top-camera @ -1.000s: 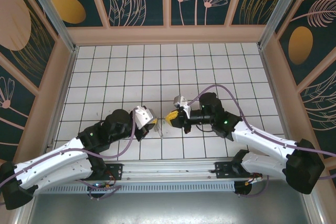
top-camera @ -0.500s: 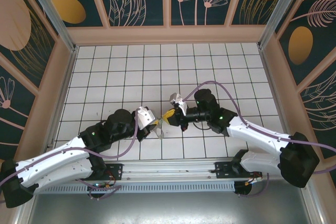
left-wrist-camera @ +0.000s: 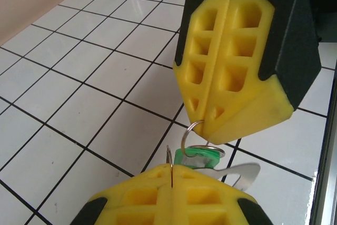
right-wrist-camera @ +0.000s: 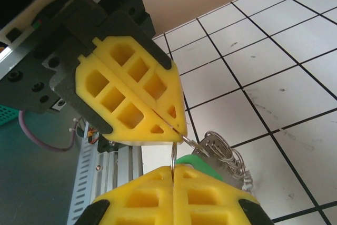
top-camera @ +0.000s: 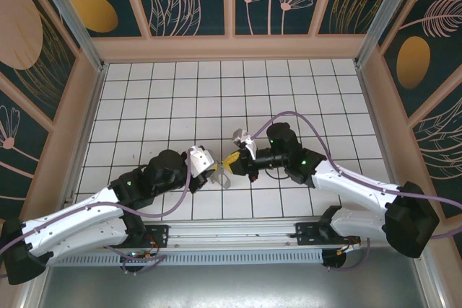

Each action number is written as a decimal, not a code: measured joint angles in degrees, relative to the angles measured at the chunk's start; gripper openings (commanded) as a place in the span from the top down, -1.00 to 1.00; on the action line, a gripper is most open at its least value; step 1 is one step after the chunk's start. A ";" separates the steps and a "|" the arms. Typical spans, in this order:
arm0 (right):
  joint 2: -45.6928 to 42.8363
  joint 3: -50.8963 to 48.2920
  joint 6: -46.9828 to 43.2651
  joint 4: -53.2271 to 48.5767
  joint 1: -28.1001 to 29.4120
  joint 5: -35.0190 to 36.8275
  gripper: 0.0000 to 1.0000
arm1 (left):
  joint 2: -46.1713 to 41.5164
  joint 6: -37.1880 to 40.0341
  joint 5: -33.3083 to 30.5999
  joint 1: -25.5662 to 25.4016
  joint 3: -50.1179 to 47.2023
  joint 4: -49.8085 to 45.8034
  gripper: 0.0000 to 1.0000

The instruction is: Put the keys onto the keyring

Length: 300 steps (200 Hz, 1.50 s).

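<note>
Two grippers meet tip to tip just 6 o'clock of the table [top-camera: 303, 91] centre. Left gripper [top-camera: 219, 170] and right gripper [top-camera: 231, 161] are each pinched on the thin wire keyring [left-wrist-camera: 190, 132]. The green keys [left-wrist-camera: 198, 157] sit between the tips, blade partly hidden; threading indiscernible. One second earlier the tips stood apart.

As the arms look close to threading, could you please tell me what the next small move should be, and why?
Probably a slight, slow twist of the right gripper to work the keyring wire through the green key. Both it and the left gripper are shut on the thin ring, tips close together, and the key's green head sits right against the ring between them.
</note>
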 measured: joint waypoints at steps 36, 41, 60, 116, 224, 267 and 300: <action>0.15 0.02 0.63 0.83 0.15 0.11 1.00 | 0.02 0.37 0.00 -0.04 0.09 0.02 1.00; 0.26 0.02 0.63 0.83 0.15 0.17 1.00 | 0.02 0.37 0.00 -0.04 0.09 0.02 1.00; 0.83 0.28 0.66 0.59 0.15 0.57 1.00 | 0.02 0.39 -0.02 -0.04 0.09 0.02 1.00; 1.73 1.68 0.81 -0.04 0.15 1.86 1.00 | 0.20 0.90 -0.87 -0.48 0.09 -0.02 1.00; 2.86 2.78 1.05 -2.93 -0.44 3.17 1.00 | 0.24 1.22 -1.75 -0.92 0.09 -0.68 1.00; 3.30 2.78 1.07 -3.98 -0.90 3.80 1.00 | 0.24 1.25 -1.90 -1.44 0.09 -0.81 1.00; 4.02 2.78 1.57 -4.15 -1.05 4.42 1.00 | 0.24 1.25 -1.90 -1.53 0.20 -0.83 1.00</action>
